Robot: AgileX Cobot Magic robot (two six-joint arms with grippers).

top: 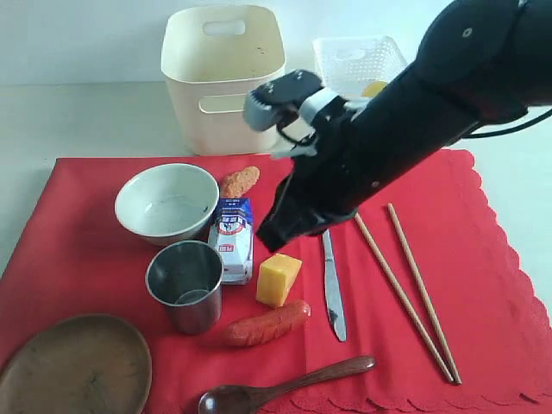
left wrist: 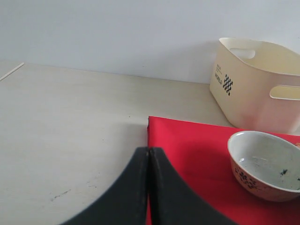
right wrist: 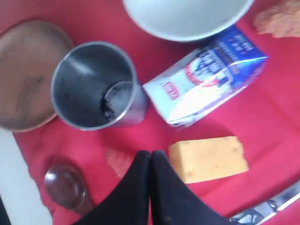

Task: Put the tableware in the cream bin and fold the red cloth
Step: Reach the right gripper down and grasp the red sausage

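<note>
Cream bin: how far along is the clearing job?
Done: nothing visible; bowl, cup, plate, spoon, knife and chopsticks all lie on the flat red cloth, outside the cream bin. In hand: nothing; right hand shut, empty, near the cheese; left hand shut by the cloth's corner. Left: all tableware, then folding.

1 red cloth (top: 483, 259), scalloped edge, spread flat. On it: pale bowl (top: 166, 203) and steel cup (top: 185, 285), upright; brown oval plate (top: 73, 366); dark wooden spoon (top: 285, 388); steel knife (top: 332, 293); 2 chopsticks (top: 399, 291), side by side. 1 cream bin (top: 224, 78), upright, at the cloth's far edge.
</note>
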